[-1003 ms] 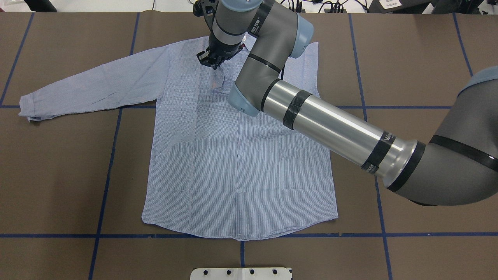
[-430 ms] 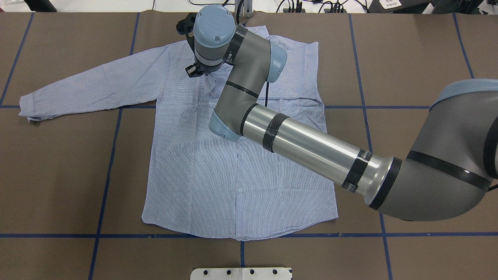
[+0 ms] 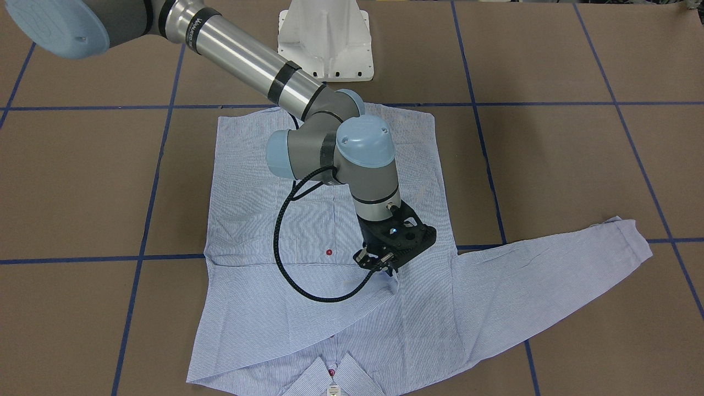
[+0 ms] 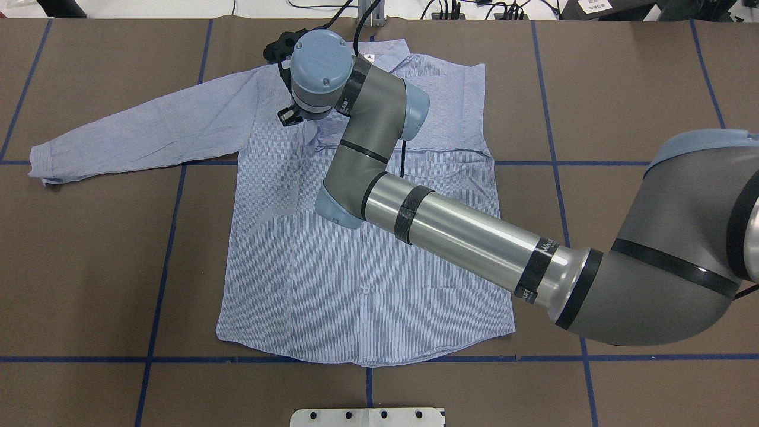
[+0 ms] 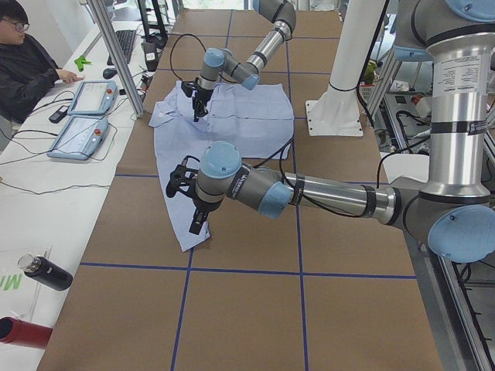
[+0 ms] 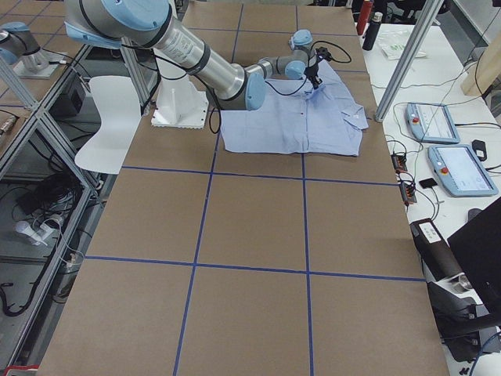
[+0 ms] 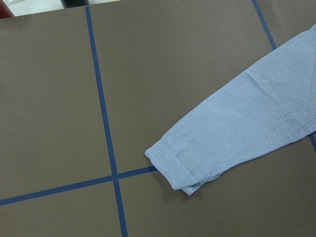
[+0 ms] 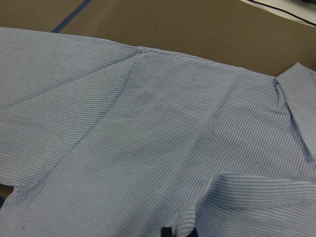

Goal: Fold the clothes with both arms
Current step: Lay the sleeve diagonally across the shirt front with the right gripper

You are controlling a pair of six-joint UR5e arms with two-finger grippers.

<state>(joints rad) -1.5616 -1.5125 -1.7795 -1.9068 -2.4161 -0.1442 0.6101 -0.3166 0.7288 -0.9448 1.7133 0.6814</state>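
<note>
shirt (image 4: pixel 332 279): flat on the bench (image 4: pixel 89 267), front up, one sleeve (image 4: pixel 142 133) stretched out | right claw (image 3: pixel 385 268): pinching shirt cloth at the chest | left claw (image 5: pixel 196 224): above sleeve end, grip cannot tell

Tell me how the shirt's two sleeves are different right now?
The outstretched sleeve lies straight out on the table, while the folded sleeve is laid across the front of the shirt. The outstretched sleeve's cuff lies free; the folded sleeve's end is pinched by the right gripper. Both have the same thin blue and white stripes.
</note>
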